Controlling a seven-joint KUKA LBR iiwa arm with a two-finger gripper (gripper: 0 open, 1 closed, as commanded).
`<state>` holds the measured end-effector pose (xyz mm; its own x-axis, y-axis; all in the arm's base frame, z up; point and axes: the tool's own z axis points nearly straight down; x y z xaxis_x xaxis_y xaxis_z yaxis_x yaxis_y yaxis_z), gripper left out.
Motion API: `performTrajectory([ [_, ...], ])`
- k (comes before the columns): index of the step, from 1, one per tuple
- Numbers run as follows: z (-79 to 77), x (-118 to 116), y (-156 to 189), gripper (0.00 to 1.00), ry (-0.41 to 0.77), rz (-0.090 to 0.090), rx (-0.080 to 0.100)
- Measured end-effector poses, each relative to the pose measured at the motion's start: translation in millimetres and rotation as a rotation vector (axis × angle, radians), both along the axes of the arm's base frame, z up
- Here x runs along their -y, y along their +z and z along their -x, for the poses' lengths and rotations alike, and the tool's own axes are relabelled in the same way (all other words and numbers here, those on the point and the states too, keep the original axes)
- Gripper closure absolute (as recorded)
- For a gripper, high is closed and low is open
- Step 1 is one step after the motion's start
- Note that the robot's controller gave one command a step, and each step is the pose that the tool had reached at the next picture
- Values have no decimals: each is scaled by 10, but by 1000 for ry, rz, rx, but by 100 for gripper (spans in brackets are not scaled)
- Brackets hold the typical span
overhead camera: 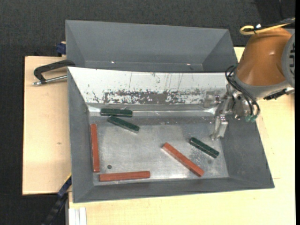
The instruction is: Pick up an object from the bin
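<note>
My gripper (pixel 218 131) hangs at the right side of the bin, its fingers pointing down over the floor with nothing between them. Just below and left of it lies a short dark green bar (pixel 204 147), slanted. To the left of that bar a red-orange bar (pixel 183 159) lies on a diagonal, its lower end near the bin's front wall.
Two more dark green bars (pixel 116 112) (pixel 124 124) lie at the back left. A red-orange bar (pixel 94 147) stands along the left wall and another red-orange bar (pixel 124 176) lies along the front. The arm's orange cover is over the right rim.
</note>
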<state>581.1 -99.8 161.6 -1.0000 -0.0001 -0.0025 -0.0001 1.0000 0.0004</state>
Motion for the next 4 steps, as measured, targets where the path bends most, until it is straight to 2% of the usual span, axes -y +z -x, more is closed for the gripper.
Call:
performTrajectory([
  [1,398,-126,-602,0,37,1,3],
  [2,361,122,-863,100,-46,0,3],
  [3,361,120,-864,100,-46,0,3],
  [4,347,229,597,100,-5,1,4],
])
